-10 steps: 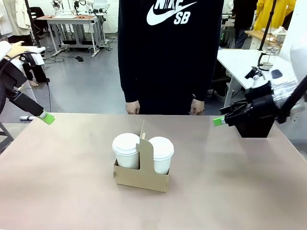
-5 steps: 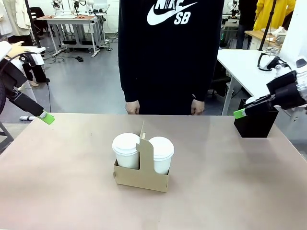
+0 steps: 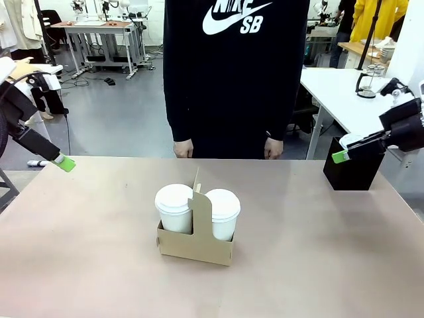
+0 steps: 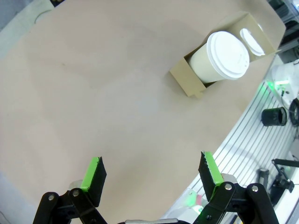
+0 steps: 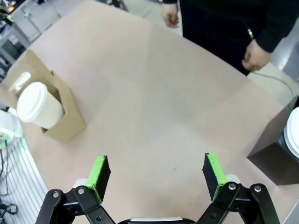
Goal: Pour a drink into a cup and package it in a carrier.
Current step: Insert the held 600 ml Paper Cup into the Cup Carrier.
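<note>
Two lidded cups [image 3: 174, 207] [image 3: 222, 212] sit in the carrier [image 3: 195, 244] mid-counter [image 3: 79, 265], both claws [image 4: 150, 170] [image 5: 156, 173] spread, empty and well off, so packaging looks finished; next probably calls only for handover.

light: bright, even, overhead | shadows: soft, faint | focus: sharp | wrist views: edges bowed
</note>
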`<state>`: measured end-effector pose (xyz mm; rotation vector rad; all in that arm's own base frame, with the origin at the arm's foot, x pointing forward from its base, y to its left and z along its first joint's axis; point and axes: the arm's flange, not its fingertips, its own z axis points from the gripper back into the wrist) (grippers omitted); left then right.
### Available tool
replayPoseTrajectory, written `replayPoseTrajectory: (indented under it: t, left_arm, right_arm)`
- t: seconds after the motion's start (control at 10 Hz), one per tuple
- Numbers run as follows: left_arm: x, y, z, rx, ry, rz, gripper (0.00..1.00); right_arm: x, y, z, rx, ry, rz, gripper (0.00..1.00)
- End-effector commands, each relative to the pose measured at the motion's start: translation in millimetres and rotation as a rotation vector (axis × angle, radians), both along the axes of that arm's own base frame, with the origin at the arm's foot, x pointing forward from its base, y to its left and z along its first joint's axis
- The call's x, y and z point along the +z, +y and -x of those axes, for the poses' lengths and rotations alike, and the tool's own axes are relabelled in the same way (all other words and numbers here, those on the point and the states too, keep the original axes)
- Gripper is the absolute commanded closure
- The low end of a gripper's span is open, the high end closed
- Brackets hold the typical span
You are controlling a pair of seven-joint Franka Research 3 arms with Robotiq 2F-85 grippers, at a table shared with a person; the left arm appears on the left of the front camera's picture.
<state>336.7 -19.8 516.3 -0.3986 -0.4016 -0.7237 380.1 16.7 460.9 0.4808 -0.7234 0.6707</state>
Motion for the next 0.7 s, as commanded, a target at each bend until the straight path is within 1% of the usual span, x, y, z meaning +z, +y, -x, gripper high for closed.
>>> replayPoseTrajectory:
  t: [0.0, 0.6]
  left_arm:
    - [0.7, -0.3, 1.0, -0.002, 0.001, 0.008, 0.0]
    - [0.7, -0.3, 1.0, -0.002, 0.001, 0.008, 0.0]
  right_arm:
    - [1.3, 4.3, 0.4, 0.009, -0.001, -0.01, 0.0]
    - [1.3, 4.3, 0.4, 0.009, -0.001, -0.01, 0.0]
